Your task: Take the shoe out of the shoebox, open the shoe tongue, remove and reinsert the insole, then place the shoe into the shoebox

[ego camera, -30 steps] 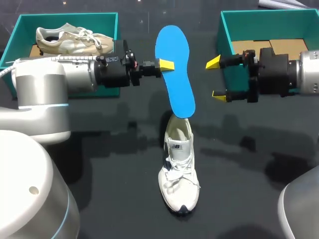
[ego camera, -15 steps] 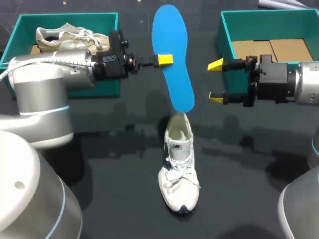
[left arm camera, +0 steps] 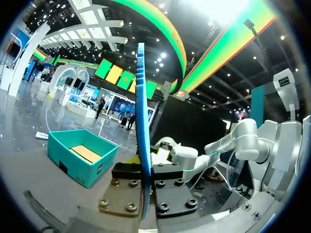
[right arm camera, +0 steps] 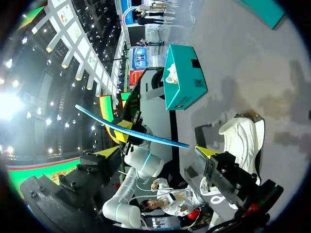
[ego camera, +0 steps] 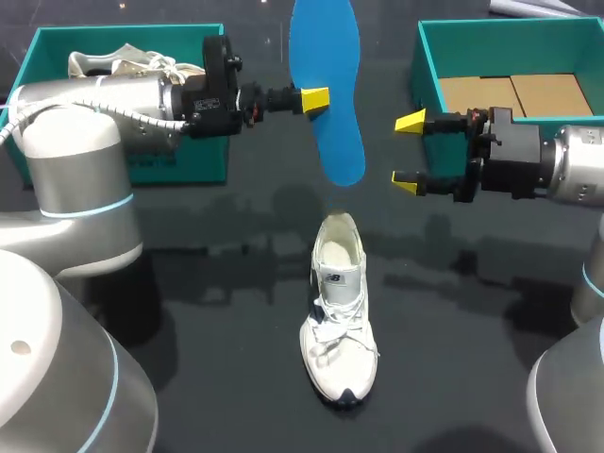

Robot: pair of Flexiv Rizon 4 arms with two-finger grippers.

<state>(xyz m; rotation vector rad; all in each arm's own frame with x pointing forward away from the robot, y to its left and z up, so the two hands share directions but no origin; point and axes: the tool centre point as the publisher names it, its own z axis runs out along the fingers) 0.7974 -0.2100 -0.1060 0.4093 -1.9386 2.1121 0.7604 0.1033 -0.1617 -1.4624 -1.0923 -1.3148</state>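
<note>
insole lifted clear of shoe | left gripper pinching its edge | right gripper spread, beside | risk: thin pinch slips, insole drops

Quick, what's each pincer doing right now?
Left pincer: closed on the blue insole, held above the table.
Right pincer: open, holding nothing.

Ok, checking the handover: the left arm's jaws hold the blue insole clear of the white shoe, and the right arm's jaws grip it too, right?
No: in the head view the right arm's jaws stand open beside the insole, not touching it. The left arm's jaws alone hold it, clear of the shoe.
</note>
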